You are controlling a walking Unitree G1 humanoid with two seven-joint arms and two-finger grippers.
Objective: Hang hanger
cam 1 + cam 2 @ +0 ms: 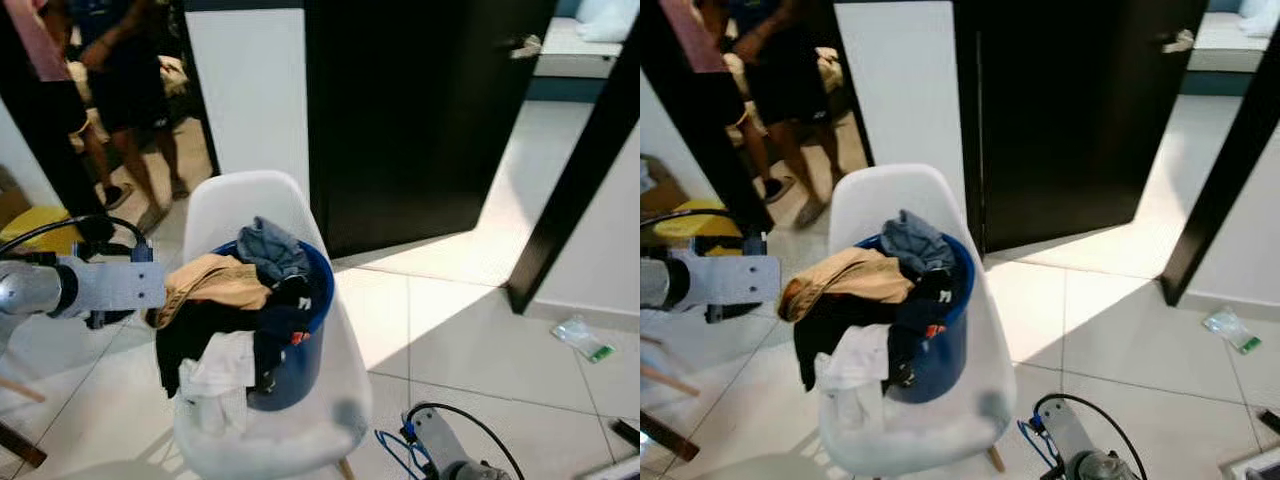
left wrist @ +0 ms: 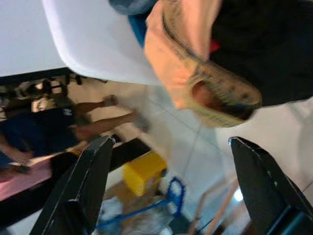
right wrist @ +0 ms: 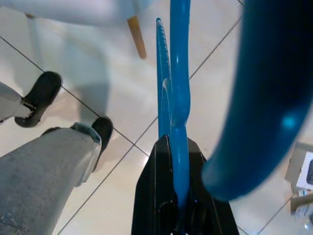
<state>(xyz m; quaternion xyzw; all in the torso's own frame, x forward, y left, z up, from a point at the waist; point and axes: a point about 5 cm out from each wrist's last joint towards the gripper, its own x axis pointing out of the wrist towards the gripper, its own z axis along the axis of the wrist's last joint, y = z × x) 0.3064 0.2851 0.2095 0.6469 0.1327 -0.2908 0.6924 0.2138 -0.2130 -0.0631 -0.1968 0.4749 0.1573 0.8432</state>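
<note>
Left gripper point(image 2: 166, 191) held out level at the left of the white chair point(image 1: 255, 205), fingers point(image 2: 78, 196) spread wide apart, nothing between them, tips just short of the tan garment point(image 1: 215, 280) drooping off the pile. Heaped in a blue basket point(image 1: 300, 355) on the chair seat: tan garment on top at the left, a grey-blue piece point(image 1: 270, 248) at the peak, dark clothes point(image 1: 200, 340) spilling over the near rim, a white cloth point(image 1: 220, 375) hanging lowest. Behind the left arm, a yellow object point(image 1: 40, 228) on the floor, and beyond it the legs of a person point(image 1: 130, 90) standing in a doorway. Pale glossy floor tiles point(image 1: 480, 330) all round, sunlit in a broad patch to the right of the chair. Behind the chair a white wall panel point(image 1: 255, 90), then a dark door point(image 1: 420, 110) with a handle near its upper right. Further right a dark post point(image 1: 570, 170) and a small clear packet point(image 1: 580, 338) with a green end lying on the tiles. At the bottom right, right gripper point(image 3: 178, 196) low beside the chair, clamped on the blue hanger point(image 3: 178, 73), one thin bar running straight out from between the fingers above the tiles. In the right wrist view, a person's grey trouser leg point(image 3: 44, 171) and black shoes point(image 3: 41, 93) close by on the floor, plus a wooden chair leg point(image 3: 137, 36).
</note>
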